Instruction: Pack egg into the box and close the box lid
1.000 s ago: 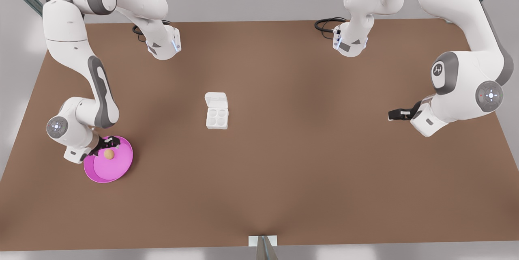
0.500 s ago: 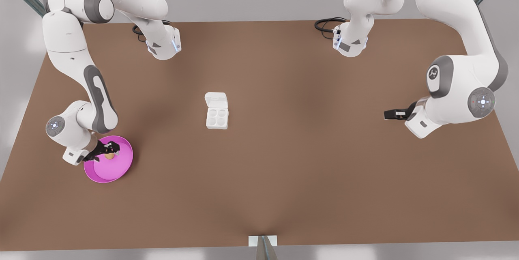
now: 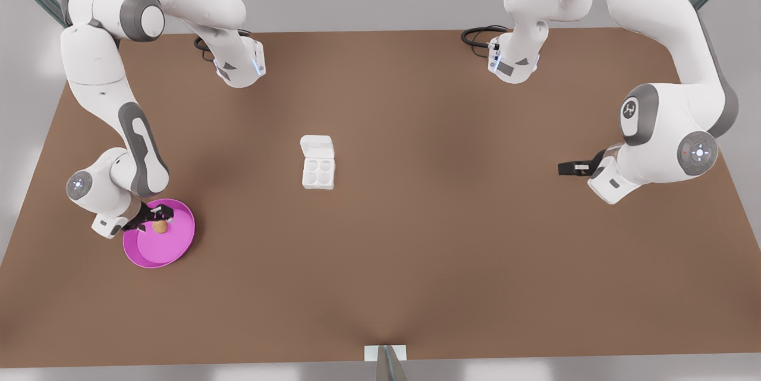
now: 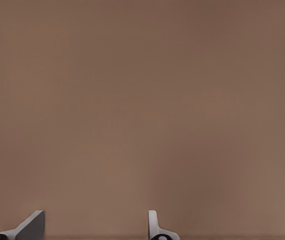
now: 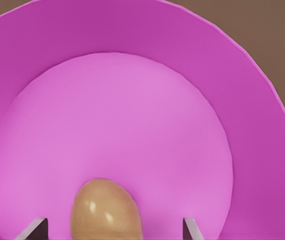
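Straddling egg: right gripper (image 3: pixel 159 219), fingers apart, egg (image 5: pixel 105 208) in pink dish (image 3: pixel 178 244)
Waiting: left gripper (image 3: pixel 565 168), fingers apart, far right
Box (image 3: pixel 318 173): centre, lid (image 3: pixel 317 147) open

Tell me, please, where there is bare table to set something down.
Bare table runs between the open box and the left hand, and along the whole near edge. It is crowded at the pink dish, where the right hand straddles the egg, fingers open.
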